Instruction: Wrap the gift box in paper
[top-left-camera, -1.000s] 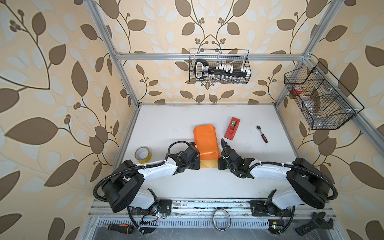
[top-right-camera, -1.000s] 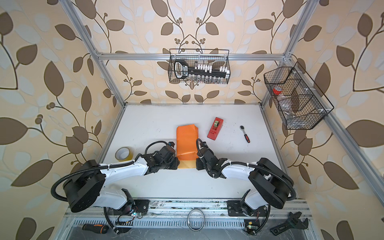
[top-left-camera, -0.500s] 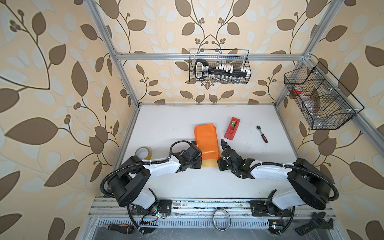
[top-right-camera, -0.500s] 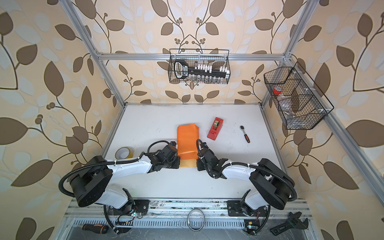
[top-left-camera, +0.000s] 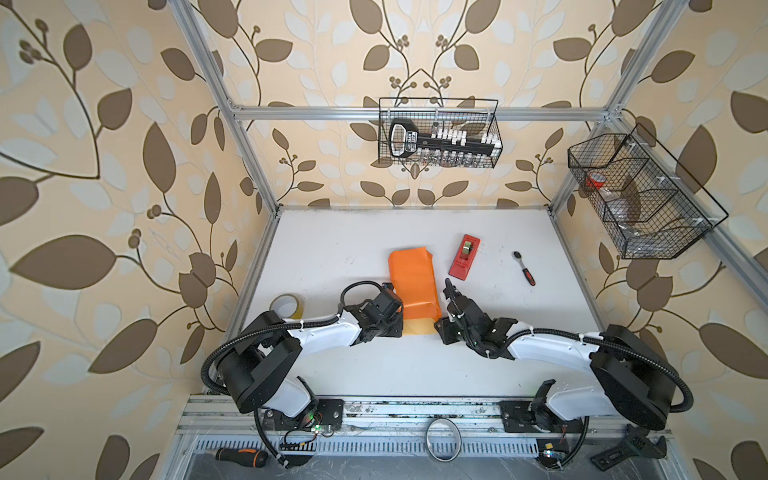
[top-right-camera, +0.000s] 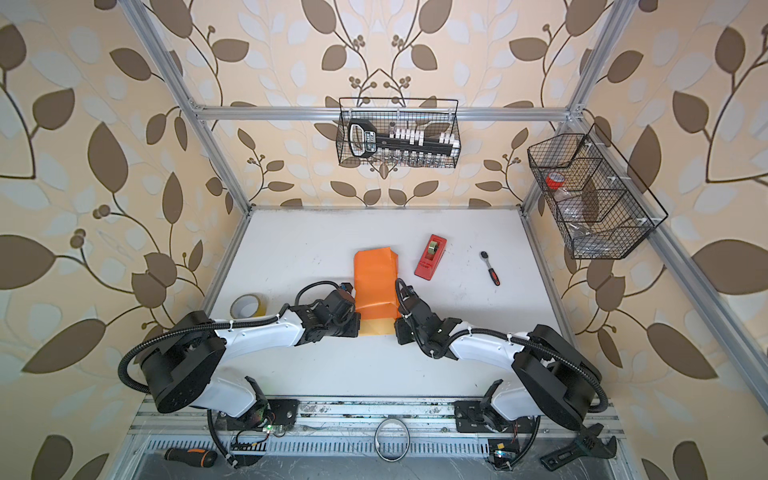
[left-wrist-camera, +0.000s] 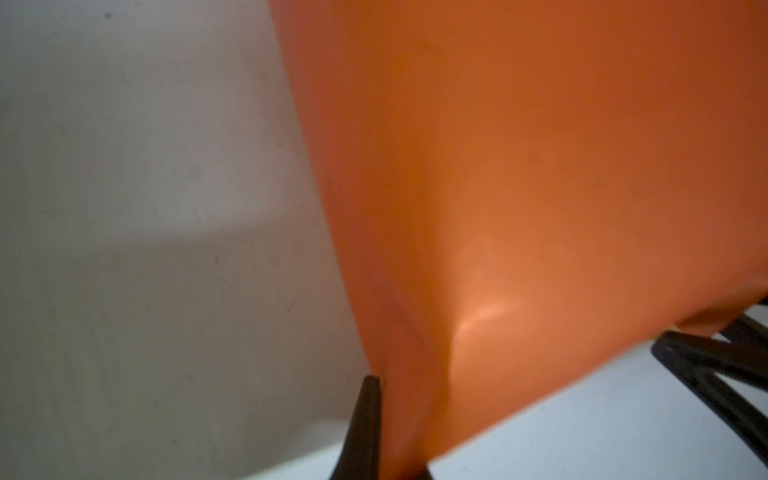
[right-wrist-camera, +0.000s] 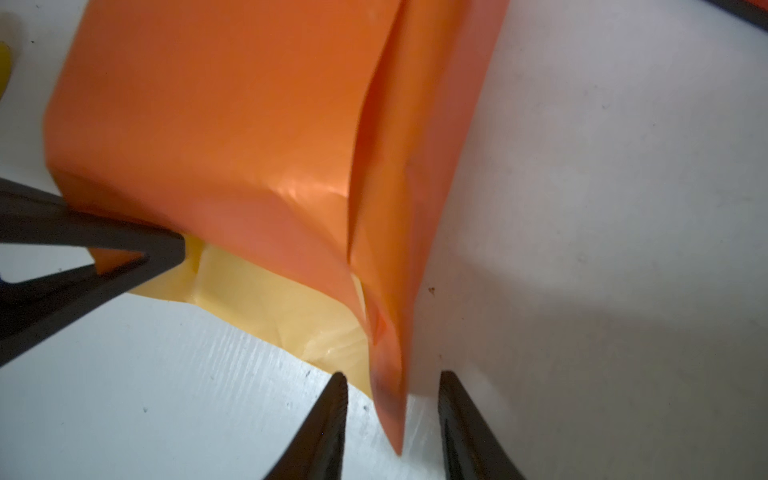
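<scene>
Paper (top-left-camera: 411, 282) lies folded over the hidden gift box mid-surface (top-left-camera: 332, 257), your left hand (top-left-camera: 398, 324) pinched shut on its near edge, your right hand (right-wrist-camera: 392, 399) parted astride the corner flap, holding nothing: likely next, close and tuck that end.

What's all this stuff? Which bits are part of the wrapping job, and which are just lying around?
In the job: the paper, folded over a hidden shape; left gripper pinching it; right gripper open around its corner.
Lying about: red tape dispenser (perhaps for later), ratchet, tape roll, screwdriver.
</scene>
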